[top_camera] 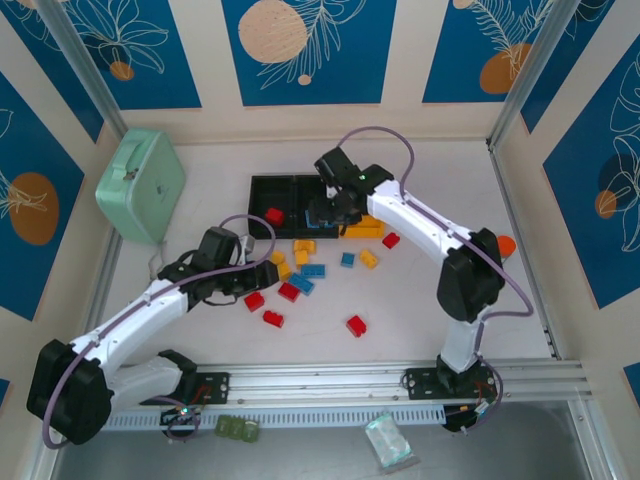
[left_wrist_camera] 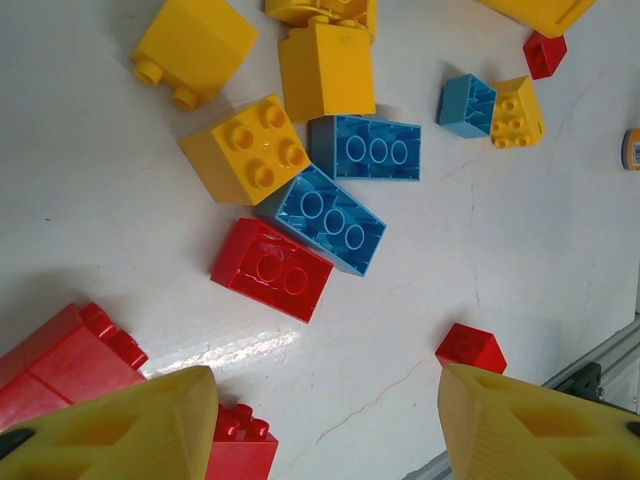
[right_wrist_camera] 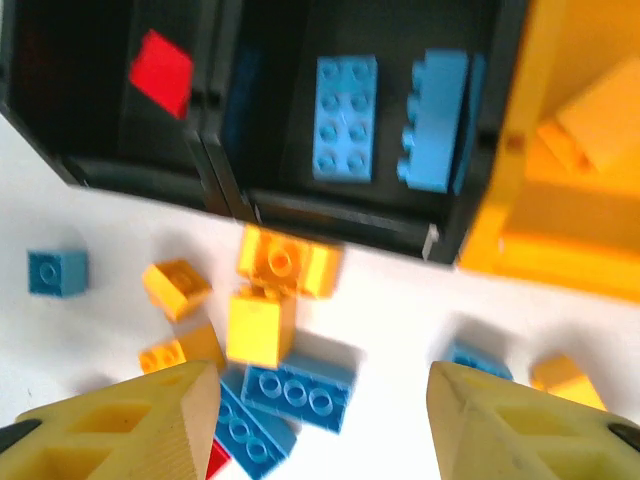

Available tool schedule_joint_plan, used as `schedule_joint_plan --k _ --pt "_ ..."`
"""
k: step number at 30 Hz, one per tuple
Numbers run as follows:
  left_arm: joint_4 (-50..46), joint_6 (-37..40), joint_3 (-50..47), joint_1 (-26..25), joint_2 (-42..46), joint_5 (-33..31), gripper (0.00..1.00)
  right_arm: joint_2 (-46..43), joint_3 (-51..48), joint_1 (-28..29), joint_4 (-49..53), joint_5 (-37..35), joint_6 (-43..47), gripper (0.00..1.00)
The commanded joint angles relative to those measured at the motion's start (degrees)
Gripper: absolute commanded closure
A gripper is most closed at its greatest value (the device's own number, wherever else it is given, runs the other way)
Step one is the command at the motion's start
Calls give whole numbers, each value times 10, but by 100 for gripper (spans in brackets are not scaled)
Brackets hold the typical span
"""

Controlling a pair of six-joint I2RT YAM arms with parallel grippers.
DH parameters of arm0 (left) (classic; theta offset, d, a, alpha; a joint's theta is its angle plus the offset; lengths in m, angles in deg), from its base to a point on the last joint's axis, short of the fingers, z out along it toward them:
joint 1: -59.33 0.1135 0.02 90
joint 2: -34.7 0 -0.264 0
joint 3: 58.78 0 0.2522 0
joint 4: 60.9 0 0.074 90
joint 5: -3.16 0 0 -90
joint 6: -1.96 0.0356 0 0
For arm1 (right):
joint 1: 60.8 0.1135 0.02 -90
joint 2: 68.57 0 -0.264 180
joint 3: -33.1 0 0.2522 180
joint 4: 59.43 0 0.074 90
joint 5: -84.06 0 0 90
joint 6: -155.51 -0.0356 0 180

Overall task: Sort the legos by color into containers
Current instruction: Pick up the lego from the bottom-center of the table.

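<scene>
**Step in hand.** Sorting is partly done. The containers [top_camera: 268, 192] stand at the far side of the tabletop [left_wrist_camera: 90, 230].
- The left black bin [right_wrist_camera: 130, 175] holds one red brick [right_wrist_camera: 160, 70].
- The middle black bin [right_wrist_camera: 340, 212] holds two blue bricks [right_wrist_camera: 345, 115].
- The yellow-orange bin [right_wrist_camera: 505, 190] holds yellow pieces.
- Most legos [top_camera: 300, 283] lie loose on the tabletop in front of the bins.

**Right tool** [right_wrist_camera: 320, 375]. The fingers are spread with nothing between them. It hovers at the front edge of the bins and appears free for a new pick.

**Left tool** [left_wrist_camera: 325, 385]. The fingers are spread with nothing between them. It hovers low over the loose pile.

**Likely target.** The red lego [left_wrist_camera: 272, 270] lies just ahead of the left tool, close against a blue brick [left_wrist_camera: 330, 215].
- It lies flat, apparently hollow side up.
- In the left wrist view its long axis runs diagonally from upper left to lower right, oblique to the line between the fingers.

**Next move calls for:**
1. Turn the wrist until the fingers face the two long sides.
2. Advance and descend.
3. Close across the short width, clear of the blue neighbour.
4. Carry the red lego to the left black bin.
</scene>
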Motion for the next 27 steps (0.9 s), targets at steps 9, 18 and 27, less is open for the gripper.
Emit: schedule_joint_plan --k 9,18,27 --pt "-29 22 -29 -21 17 34 40 -234 -288 66 -21 12 -3 32" --pt "-24 1 -74 -31 39 33 40 -312 -444 156 -26 12 -62 28" --pt "-3 -9 -78 -45 17 25 40 -231 -479 195 -76 8 -99 30"
